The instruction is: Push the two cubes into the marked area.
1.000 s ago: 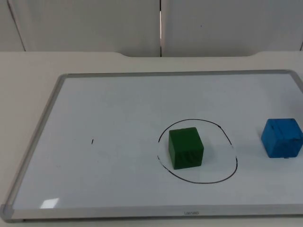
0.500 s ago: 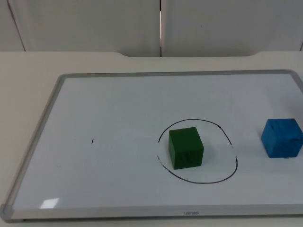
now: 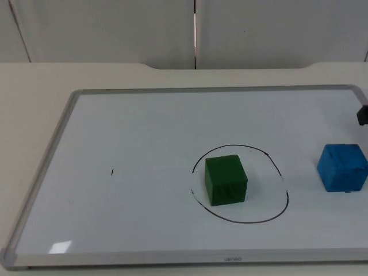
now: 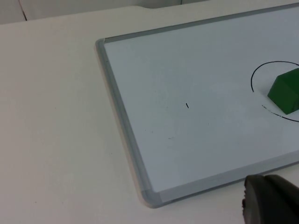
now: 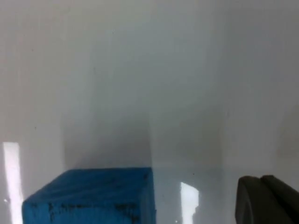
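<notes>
Top view: green cube (image 3: 225,180) sits inside the circle (image 3: 270,215); blue cube (image 3: 342,167) lies right, outside. Right gripper (image 3: 363,115), now shut, could skew it sideways by pushing off-centre.

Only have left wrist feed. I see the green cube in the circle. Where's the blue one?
Observer: The blue cube sits on the whiteboard, outside the drawn circle, toward the robot's right.
Operator: Right arm near it?
Observer: The right gripper shows at the top view's right edge, beyond the blue cube; its wrist camera looks onto that cube.
Operator: Green fully inside?
Observer: Yes, the green cube stands within the line, nearer its left side.
</notes>
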You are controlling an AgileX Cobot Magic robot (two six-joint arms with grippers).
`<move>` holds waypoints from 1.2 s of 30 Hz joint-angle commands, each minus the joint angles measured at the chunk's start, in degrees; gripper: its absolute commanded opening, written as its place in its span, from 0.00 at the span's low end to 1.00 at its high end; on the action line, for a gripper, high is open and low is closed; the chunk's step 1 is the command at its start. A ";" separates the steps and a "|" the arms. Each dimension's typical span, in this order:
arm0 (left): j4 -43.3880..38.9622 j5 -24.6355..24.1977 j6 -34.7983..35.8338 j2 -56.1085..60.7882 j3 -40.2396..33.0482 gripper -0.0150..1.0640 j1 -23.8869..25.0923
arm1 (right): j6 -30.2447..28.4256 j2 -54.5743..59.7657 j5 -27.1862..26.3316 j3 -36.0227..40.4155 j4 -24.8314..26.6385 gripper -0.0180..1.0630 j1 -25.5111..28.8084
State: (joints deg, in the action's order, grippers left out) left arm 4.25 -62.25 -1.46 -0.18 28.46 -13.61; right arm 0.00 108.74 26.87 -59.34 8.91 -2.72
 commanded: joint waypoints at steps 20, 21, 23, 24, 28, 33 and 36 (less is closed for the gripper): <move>0.65 0.71 0.10 0.18 -0.25 0.01 -0.32 | -3.06 0.04 0.11 -0.17 -1.39 0.02 -4.57; 0.65 0.71 0.10 0.18 -0.25 0.01 -0.32 | -3.06 0.17 0.11 -0.17 -1.75 0.02 -4.57; 0.65 0.71 0.10 0.18 -0.25 0.01 -0.32 | -3.06 0.18 0.11 -0.17 -1.75 0.02 -4.57; 0.65 0.71 0.10 0.18 -0.25 0.01 -0.32 | -3.06 0.65 0.11 -0.17 -2.22 0.02 -4.57; 0.65 0.71 0.10 0.18 -0.25 0.01 -0.32 | -3.06 3.46 0.61 -0.17 -2.18 0.02 -4.57; 0.65 0.71 0.10 0.18 -0.25 0.01 -0.32 | -3.06 4.28 0.87 -0.17 -1.68 0.02 -4.57; 0.65 0.71 0.10 0.18 -0.25 0.01 -0.32 | -3.06 4.28 0.87 -0.17 -0.70 0.02 -4.57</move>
State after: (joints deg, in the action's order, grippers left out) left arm 4.25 -62.25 -1.46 -0.18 28.46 -13.61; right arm -2.71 113.19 27.45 -59.36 7.88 -6.97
